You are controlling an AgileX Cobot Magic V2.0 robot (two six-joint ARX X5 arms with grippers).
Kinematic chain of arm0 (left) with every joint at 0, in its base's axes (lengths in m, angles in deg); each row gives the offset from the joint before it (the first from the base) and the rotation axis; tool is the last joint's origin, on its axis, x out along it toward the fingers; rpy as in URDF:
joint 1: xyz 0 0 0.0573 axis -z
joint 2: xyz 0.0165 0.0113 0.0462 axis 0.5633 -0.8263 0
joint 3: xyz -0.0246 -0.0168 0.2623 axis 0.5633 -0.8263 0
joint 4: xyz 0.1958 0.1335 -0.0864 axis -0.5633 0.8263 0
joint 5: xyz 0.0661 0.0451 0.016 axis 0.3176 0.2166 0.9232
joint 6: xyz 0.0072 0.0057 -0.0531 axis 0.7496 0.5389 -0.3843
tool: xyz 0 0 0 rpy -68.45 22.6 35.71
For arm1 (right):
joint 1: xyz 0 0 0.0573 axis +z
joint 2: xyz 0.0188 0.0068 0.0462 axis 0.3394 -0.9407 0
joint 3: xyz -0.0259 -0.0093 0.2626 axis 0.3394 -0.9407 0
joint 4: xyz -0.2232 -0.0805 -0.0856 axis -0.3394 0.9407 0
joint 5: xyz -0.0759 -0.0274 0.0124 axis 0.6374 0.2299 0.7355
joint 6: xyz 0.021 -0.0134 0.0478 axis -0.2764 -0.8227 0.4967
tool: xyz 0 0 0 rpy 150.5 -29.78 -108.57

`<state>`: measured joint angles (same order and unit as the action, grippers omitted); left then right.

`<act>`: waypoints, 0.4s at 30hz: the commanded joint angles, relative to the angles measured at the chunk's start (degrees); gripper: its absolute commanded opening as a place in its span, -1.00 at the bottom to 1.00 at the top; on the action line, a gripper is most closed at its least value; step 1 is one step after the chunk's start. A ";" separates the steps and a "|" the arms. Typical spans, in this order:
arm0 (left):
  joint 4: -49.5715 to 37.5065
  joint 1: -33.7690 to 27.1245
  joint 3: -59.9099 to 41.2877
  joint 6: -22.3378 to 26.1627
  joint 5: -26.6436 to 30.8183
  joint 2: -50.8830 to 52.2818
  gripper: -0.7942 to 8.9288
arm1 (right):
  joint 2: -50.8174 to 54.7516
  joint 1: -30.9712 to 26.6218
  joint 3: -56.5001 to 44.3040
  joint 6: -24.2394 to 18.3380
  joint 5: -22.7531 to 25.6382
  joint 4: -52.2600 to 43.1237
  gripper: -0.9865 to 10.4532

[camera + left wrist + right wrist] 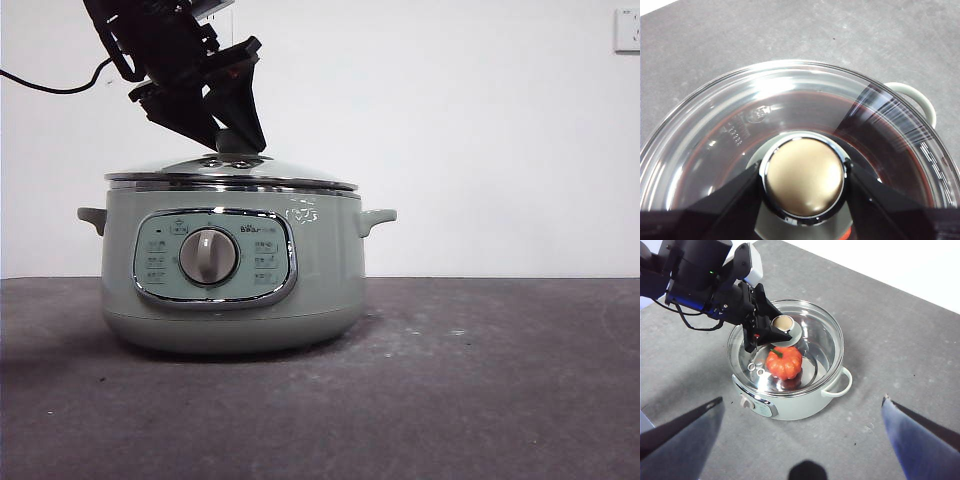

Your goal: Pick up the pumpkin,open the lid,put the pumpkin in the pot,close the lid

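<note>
Pumpkin (784, 363) sits inside the pot (230, 270), under the glass lid (231, 171) resting on the pot's rim. Left gripper (804, 176) clamps the lid's knob (805, 176) above the pot; right gripper (802, 412) hangs well off the pot, jaws wide apart.

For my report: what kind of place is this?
Probably a robot test bench, not a kitchen: the pot stands on a bare grey table before a plain white wall, with the left gripper at its lid.

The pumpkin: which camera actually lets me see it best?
The right wrist view: looking down from high up, it shows the pumpkin sitting inside the pot, seen through the glass lid. The front view shows only the pot's opaque side, so the pumpkin is hidden. The left wrist view is filled by the lid's knob; only a small bit of the pumpkin shows.
</note>
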<state>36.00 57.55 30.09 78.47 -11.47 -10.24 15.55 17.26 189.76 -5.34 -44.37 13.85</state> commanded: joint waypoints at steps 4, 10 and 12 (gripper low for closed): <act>-0.68 -0.09 0.15 0.96 -0.79 0.35 -0.85 | -0.11 0.13 -0.13 0.50 -0.02 -0.35 0.11; 1.01 -0.09 0.13 0.96 -0.81 -1.01 -0.84 | -0.11 0.13 -0.13 0.50 -0.04 -0.26 0.11; 0.94 -0.09 0.13 0.94 -0.79 -1.01 -0.72 | -0.11 0.15 -0.13 0.50 -0.07 0.26 0.11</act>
<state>36.64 57.55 30.09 78.67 -12.08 -10.83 15.55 17.26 189.76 -5.34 -44.37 14.31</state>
